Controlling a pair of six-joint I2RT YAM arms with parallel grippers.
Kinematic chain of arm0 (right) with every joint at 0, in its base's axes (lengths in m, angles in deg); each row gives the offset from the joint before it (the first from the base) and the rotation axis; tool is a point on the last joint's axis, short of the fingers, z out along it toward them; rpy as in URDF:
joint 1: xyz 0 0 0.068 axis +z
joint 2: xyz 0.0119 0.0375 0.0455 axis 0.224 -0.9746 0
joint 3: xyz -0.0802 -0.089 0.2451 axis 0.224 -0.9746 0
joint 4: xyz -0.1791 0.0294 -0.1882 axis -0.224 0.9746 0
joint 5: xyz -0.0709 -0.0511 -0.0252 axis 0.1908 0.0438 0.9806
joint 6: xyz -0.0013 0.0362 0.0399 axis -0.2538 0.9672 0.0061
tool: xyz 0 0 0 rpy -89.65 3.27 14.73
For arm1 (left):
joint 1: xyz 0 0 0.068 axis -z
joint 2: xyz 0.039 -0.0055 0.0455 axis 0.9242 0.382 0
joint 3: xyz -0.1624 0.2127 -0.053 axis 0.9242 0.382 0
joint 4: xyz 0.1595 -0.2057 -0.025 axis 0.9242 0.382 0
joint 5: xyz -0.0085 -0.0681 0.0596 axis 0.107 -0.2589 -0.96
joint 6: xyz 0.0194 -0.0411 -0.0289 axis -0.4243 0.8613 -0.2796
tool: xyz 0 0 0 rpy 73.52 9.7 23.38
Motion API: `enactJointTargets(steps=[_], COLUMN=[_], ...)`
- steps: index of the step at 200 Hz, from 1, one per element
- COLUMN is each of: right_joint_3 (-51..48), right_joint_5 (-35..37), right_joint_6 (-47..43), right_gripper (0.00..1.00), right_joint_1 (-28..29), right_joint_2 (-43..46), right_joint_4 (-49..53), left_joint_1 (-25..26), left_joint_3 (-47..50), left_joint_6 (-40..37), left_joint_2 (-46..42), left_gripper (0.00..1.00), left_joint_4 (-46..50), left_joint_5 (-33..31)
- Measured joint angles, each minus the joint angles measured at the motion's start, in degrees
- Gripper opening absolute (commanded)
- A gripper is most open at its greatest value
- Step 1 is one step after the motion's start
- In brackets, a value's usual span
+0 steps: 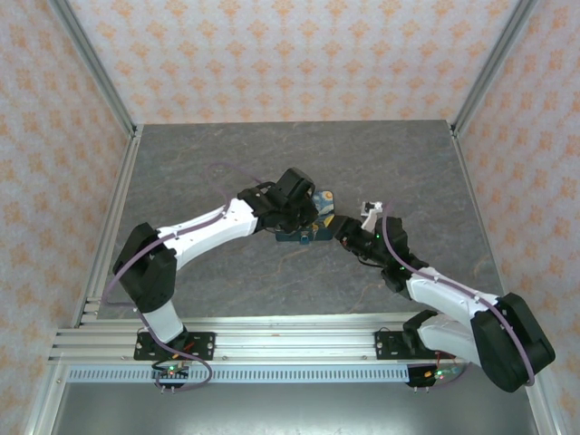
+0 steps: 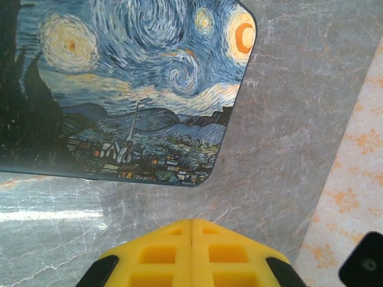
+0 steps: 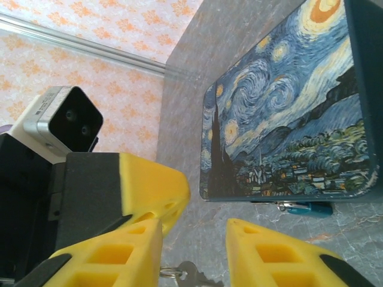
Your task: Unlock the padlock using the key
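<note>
Closest to me, just short of the starry-print case, the right gripper stands with its jaws partly open, one on each side of the key. The key lies with its ring on the table. I see no pad touching it, so the gripper has hold of nothing yet. To do this well, I'd let the jaws close squarely on the key's head, leaving the blade sticking out level, and not lift until the grip looks firm. Tucked under the case's near edge is a small blue piece with a metal loop. Whether that is the padlock, I cannot tell. Farther on, off the case's corner, the left gripper is pressed fully closed with nothing between its fingers.
</note>
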Motion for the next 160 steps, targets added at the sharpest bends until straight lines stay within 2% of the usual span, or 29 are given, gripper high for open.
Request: enactJointTargets(steps=[160], right_joint_3=[1.2], right_joint_5=[0.0], right_joint_6=[-0.9], right_gripper=[0.25], right_joint_1=[3.5], right_joint_2=[-5.2], right_joint_4=[-3.6], left_joint_1=[1.1], left_joint_3=[-1.4], left_joint_6=[0.0], left_joint_2=[1.5], left_gripper=[0.00], left_joint_4=[1.8], left_joint_5=[-1.6])
